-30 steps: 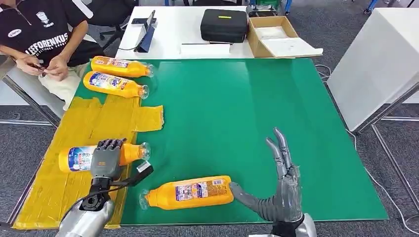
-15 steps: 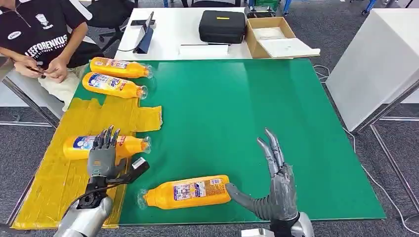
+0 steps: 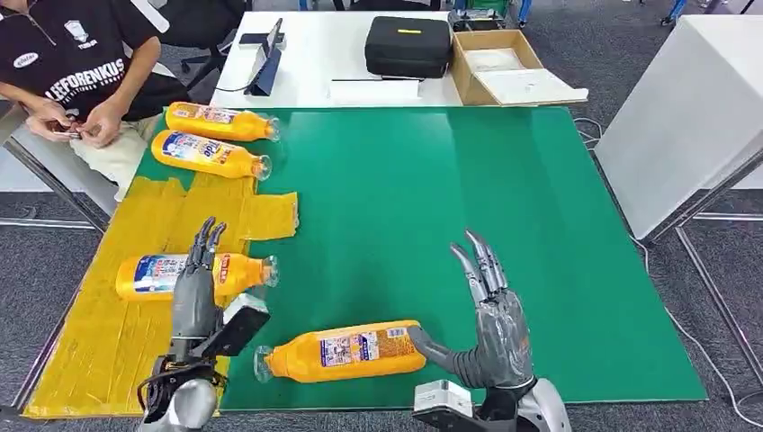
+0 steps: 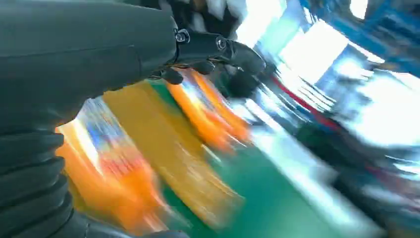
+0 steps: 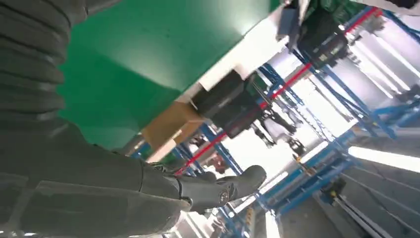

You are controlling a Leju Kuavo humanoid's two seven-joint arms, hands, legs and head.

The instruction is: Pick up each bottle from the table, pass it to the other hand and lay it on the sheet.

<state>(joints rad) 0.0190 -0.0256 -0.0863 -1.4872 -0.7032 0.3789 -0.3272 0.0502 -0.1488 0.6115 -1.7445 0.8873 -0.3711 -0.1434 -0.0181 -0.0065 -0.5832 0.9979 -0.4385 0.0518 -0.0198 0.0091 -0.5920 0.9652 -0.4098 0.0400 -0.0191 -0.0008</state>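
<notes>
Orange bottle (image 3: 340,350) lies on the green mat (image 3: 432,207) just left of the right hand's (image 3: 493,333) spread, empty fingers (image 3: 479,265), while farther left the open left hand (image 3: 200,292) hovers over another bottle (image 3: 162,274) on the yellow sheet (image 3: 135,234).

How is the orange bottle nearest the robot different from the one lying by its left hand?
The nearest bottle lies on the bare green mat; the bottle by the left hand lies on the yellow sheet. The nearest bottle's cap end points toward the robot's left, the other's toward its right. The right hand has its thumb at the nearest bottle's base; the left hand hovers open over the other. Both are orange, labelled and lying flat.
</notes>
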